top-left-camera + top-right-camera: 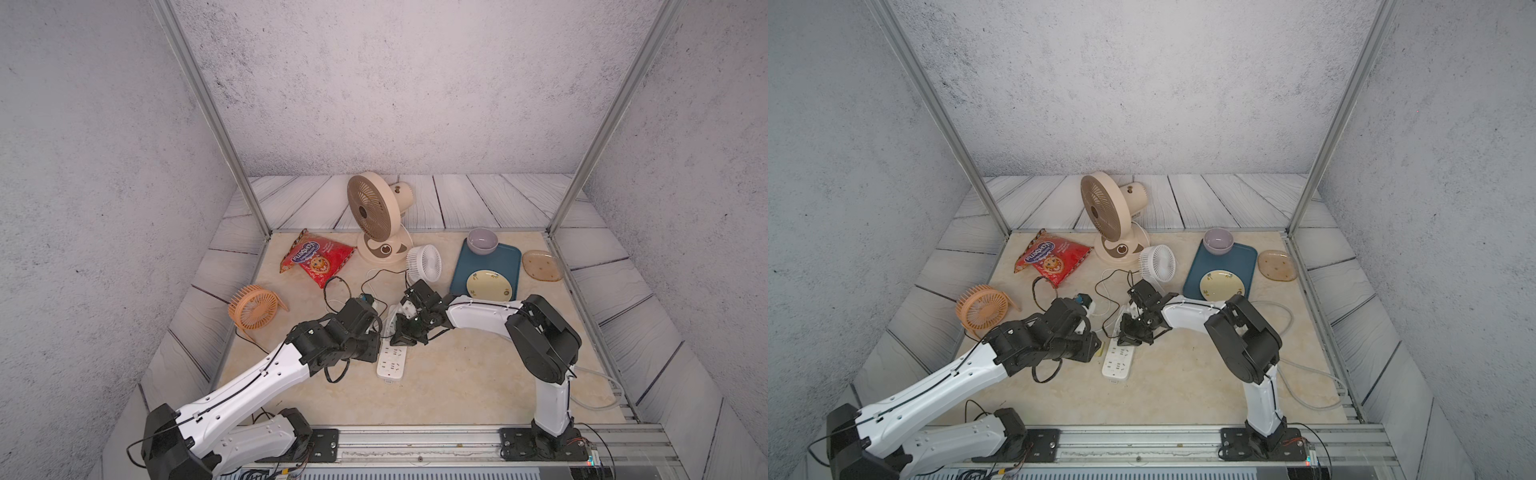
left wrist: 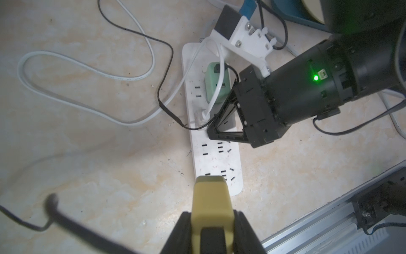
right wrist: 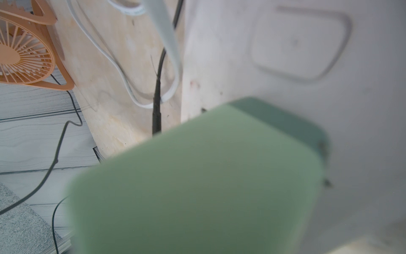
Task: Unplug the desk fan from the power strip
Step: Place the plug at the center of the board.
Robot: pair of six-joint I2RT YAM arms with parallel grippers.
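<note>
The long flat white plastic power strip [image 1: 390, 361] lies mid-bench [image 1: 457, 374], its long axis running from front edge to back; a pale green square plug adapter [image 2: 216, 85] sits in its far half; the right gripper [image 2: 209, 133], closed, tips down just beside it; the left gripper [image 2: 211, 189], opening untellable, hangs over the near end; loose cables [image 2: 127, 78] crowd the left side; the right side looks freer.

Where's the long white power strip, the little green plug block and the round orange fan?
Long white plastic power strip [image 2: 214, 163]: left wrist view, bare top face between sockets.
Small green plug block [image 2: 210, 82]: left wrist view, its top face.
Round orange plastic fan [image 1: 253, 309]: a top view, grille centre.
</note>
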